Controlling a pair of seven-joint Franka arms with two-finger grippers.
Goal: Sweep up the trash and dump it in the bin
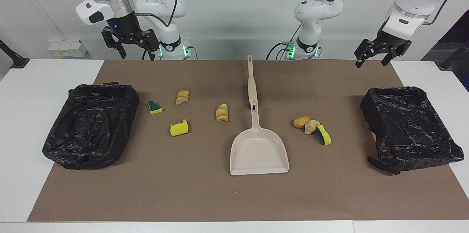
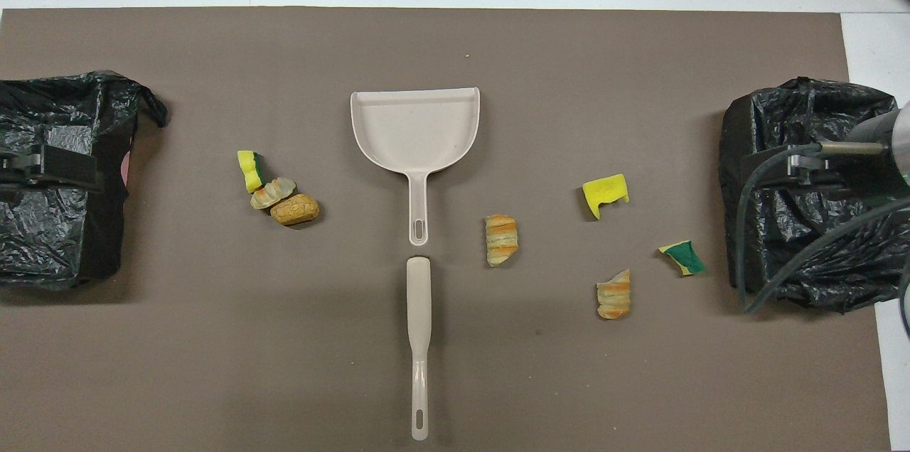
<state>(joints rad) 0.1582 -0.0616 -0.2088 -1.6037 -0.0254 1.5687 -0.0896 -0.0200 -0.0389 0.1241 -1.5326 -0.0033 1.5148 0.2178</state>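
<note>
Seven trash scraps lie on the brown mat. Toward the right arm's end are a green-backed sponge piece (image 1: pixel 155 107) (image 2: pixel 683 258), a bread chunk (image 1: pixel 182 97) (image 2: pixel 614 293), a yellow sponge piece (image 1: pixel 179 128) (image 2: pixel 605 194) and a striped bread chunk (image 1: pixel 222 112) (image 2: pixel 501 239). Toward the left arm's end a tan chunk (image 1: pixel 301 121) (image 2: pixel 294 210), a bread chunk (image 1: pixel 311 126) (image 2: pixel 271 192) and a sponge piece (image 1: pixel 323 135) (image 2: pixel 249 170) lie together. The beige dustpan (image 1: pixel 258 150) (image 2: pixel 416 128) lies mid-mat, the brush (image 1: pixel 251 79) (image 2: pixel 419 338) nearer the robots. My right gripper (image 1: pixel 135 50) and left gripper (image 1: pixel 372 60) hang open and empty, raised high above the black-bag-lined bins, each at its own end of the mat.
A black-bag-lined bin (image 1: pixel 73 152) (image 2: pixel 78 82) stands at the right arm's end of the mat. Another (image 1: pixel 403 90) (image 2: pixel 803 89) stands at the left arm's end. White table shows around the mat (image 1: pixel 205 196).
</note>
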